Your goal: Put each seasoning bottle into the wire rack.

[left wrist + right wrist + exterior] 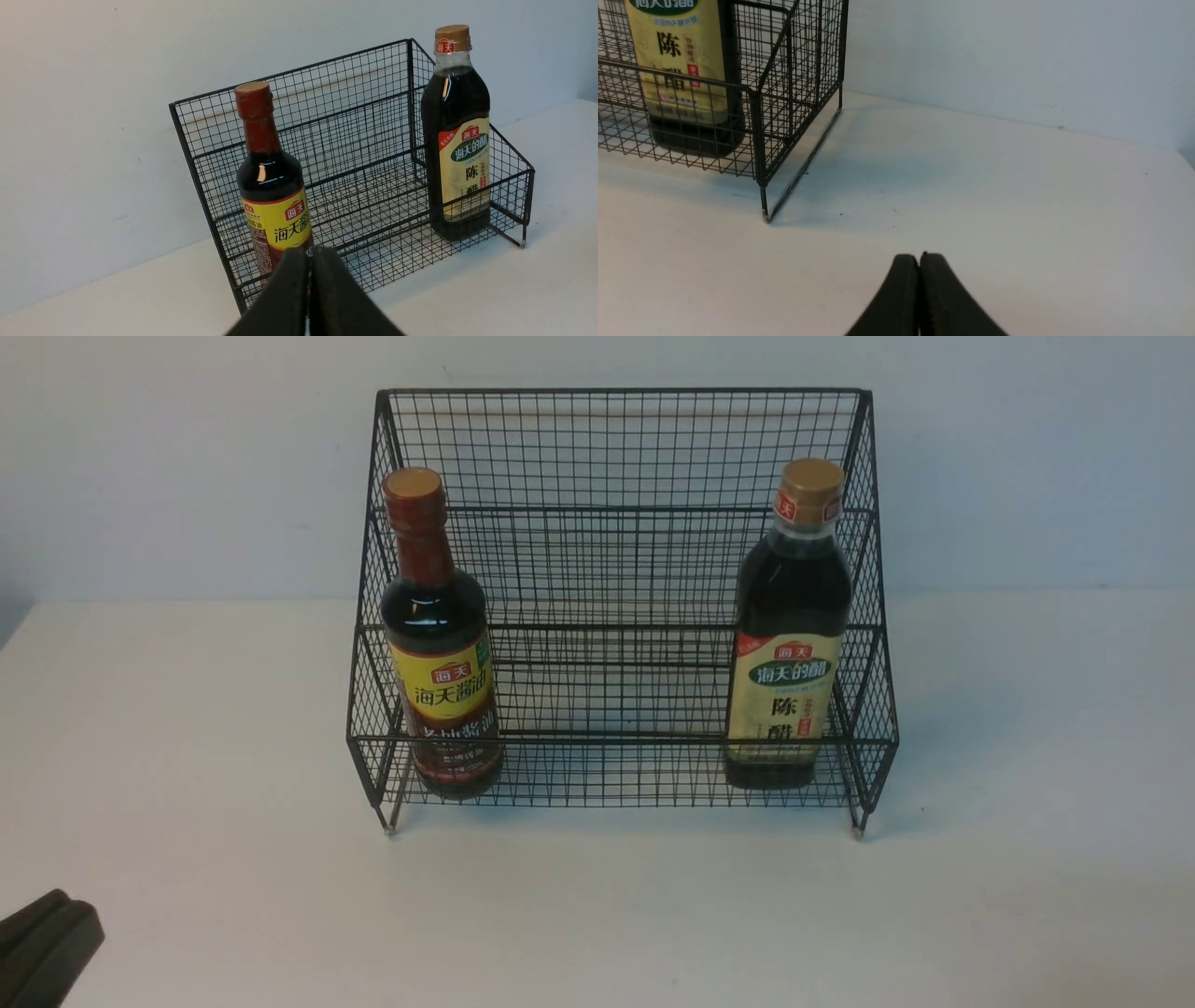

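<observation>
Both bottles, yellow-label bottle (439,644) and cream-label bottle (789,635), stand inside the rack (616,457); both tools, left tool (309,261) and right tool (920,263), pressed together, empty; a careless swing could topple either.

Two seasoning bottles, a yellow-label bottle (439,644) and a cream-and-green-label bottle (789,635), one wire rack (616,457), one table (597,915) and two grippers show.
</observation>
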`<state>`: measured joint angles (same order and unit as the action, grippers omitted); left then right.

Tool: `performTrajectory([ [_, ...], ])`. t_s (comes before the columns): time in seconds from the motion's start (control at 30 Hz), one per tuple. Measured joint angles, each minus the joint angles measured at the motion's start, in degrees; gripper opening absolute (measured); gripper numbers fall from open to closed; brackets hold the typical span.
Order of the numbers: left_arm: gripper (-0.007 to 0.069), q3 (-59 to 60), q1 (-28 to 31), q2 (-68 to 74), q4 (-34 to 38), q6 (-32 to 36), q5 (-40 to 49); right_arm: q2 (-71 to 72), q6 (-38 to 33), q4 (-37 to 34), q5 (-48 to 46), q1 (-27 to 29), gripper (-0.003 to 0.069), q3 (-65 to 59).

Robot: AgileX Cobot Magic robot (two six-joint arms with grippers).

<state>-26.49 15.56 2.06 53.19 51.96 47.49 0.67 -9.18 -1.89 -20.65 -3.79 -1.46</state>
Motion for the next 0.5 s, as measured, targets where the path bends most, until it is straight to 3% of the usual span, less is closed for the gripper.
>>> performTrajectory([
  [0.37,-0.0005,1.0,0.0,-1.6,-1.4,-0.3,-4.3,0.0,0.0,0.0,0.0,0.0,-0.0015,0.0],
  [0.5,-0.0005,5.6,-1.7,-3.1,-7.6,-5.9,-10.9,0.0,0.0,-0.1,0.0,0.0,-0.0015,0.0],
])
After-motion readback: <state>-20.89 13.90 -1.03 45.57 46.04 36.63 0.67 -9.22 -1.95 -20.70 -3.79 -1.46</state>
